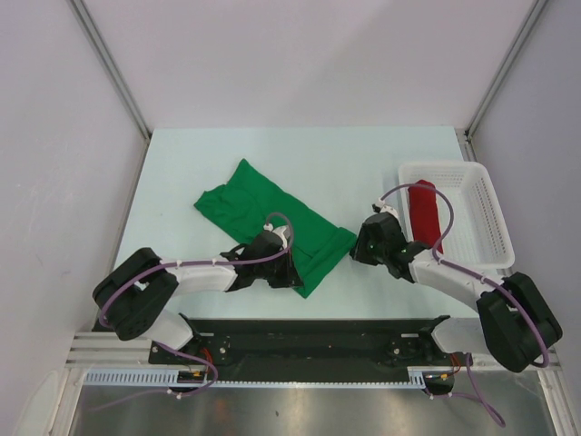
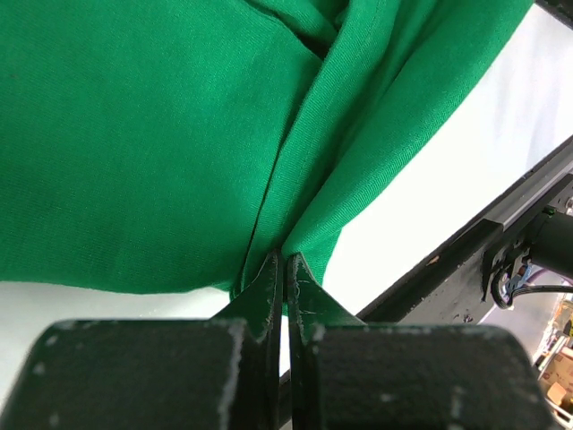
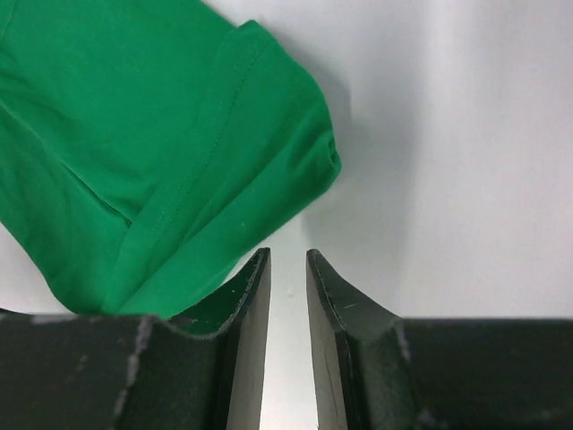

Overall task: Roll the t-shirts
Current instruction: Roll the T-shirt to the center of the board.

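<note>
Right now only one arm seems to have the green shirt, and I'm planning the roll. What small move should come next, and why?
Probably ease the right gripper onto the corner of the green t-shirt beside it and close. Its jaws stand apart over the table with nothing between them, while the left gripper is shut on a fold at the shirt's edge.

Free room on table [image 1: 345, 159] behind green shirt [image 1: 263, 207]; basket [image 1: 449, 167] w/ red roll [image 1: 423, 211] blocking rt side.

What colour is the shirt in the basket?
Red roll, best seen in top external view.
</note>
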Tool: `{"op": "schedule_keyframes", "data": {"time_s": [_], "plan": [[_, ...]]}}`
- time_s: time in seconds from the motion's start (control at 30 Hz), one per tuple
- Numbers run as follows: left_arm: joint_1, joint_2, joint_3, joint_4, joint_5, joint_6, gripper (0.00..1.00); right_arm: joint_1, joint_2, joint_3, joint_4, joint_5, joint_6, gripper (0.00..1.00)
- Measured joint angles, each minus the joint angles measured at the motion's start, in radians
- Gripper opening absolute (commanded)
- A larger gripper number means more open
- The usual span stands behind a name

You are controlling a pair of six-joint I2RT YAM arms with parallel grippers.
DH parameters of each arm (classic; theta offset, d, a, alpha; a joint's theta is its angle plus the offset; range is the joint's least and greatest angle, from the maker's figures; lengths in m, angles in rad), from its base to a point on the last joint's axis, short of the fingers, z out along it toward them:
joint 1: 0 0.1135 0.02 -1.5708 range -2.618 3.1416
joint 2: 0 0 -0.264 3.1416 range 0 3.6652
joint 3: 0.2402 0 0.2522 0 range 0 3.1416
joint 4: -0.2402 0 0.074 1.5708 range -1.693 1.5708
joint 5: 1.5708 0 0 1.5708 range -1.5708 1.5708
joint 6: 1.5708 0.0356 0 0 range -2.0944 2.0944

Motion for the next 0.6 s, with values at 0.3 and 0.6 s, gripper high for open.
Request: {"op": "schedule_keyframes", "data": {"time_s": [0.3, 0.6], "plan": [[0.000, 0.000, 0.000, 0.000, 0.000, 0.000, 0.00, 0.000, 0.086, 0.083, 0.017, -0.010, 0.000, 0.28], [0.000, 0.000, 0.000, -0.001, 0.000, 0.000, 0.00, 0.000, 0.169, 0.145, 0.014, -0.012, -0.006, 0.37]]}}
